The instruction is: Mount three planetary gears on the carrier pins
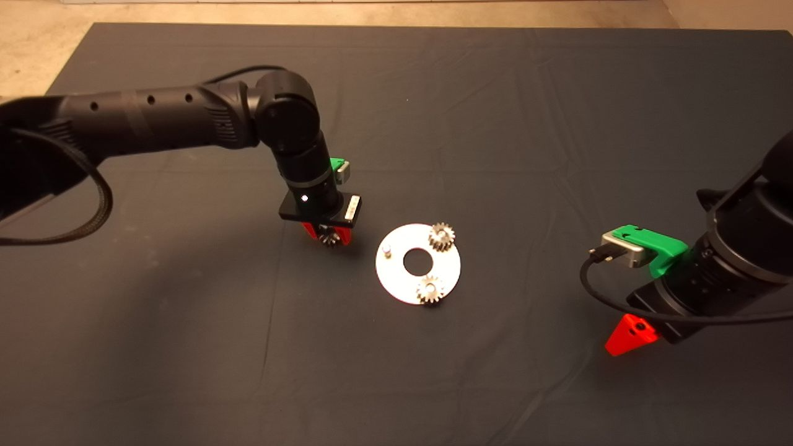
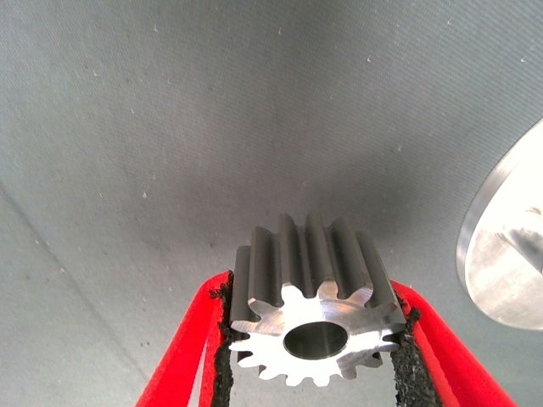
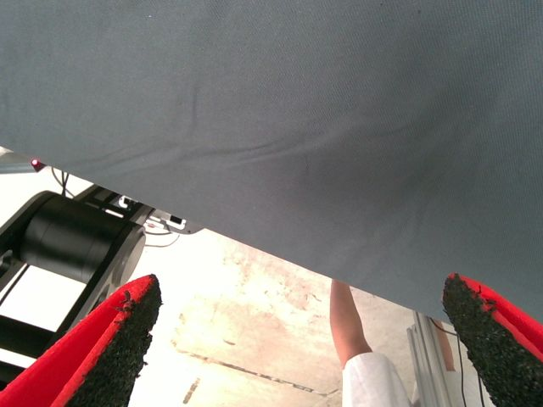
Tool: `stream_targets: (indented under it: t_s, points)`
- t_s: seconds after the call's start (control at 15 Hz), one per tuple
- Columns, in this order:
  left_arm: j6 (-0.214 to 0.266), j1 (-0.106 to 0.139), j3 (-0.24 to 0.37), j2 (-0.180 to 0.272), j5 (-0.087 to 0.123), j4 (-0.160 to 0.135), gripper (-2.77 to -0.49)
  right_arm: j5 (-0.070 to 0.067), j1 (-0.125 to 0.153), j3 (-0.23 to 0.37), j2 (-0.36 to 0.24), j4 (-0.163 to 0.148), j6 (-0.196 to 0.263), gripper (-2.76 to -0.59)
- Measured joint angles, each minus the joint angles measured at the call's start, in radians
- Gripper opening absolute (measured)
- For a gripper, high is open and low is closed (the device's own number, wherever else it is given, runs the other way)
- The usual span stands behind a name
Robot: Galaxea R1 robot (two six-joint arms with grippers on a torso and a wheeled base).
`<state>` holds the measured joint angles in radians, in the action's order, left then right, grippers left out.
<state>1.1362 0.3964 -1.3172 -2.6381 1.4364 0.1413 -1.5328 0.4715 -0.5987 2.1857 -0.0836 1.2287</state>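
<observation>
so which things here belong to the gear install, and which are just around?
Job:
- flat white round disc, one bare silvery pin
- two small metal gears seated
- third gear, clamped in left gripper

Not job:
- right gripper, open, idle
- dark mat
- person's arm

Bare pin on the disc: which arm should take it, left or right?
Left. The left gripper is shut on the third gear right beside the disc, nearest the bare pin. The right gripper is open, empty, farther off.
</observation>
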Motion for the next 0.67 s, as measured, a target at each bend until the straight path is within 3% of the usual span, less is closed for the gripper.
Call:
stream_targets:
  t_s: [0.2,0.33,0.47,0.67]
  points:
    - [0.001,-0.005,0.000,-0.026,0.023,-0.023,-2.24,0.002,0.000,0.001,0.003,0.000,0.000,-0.89]
    - [0.001,-0.005,0.000,-0.081,0.054,-0.023,-2.25,0.001,0.000,0.003,0.002,0.000,0.000,-0.89]
    - [0.001,0.000,0.003,-0.129,0.055,-0.032,-2.25,0.002,0.000,0.004,0.003,0.000,0.000,-0.89]
    - [0.002,0.021,0.006,-0.122,0.067,-0.036,-2.25,0.000,0.000,0.005,0.002,0.000,0.000,-0.89]
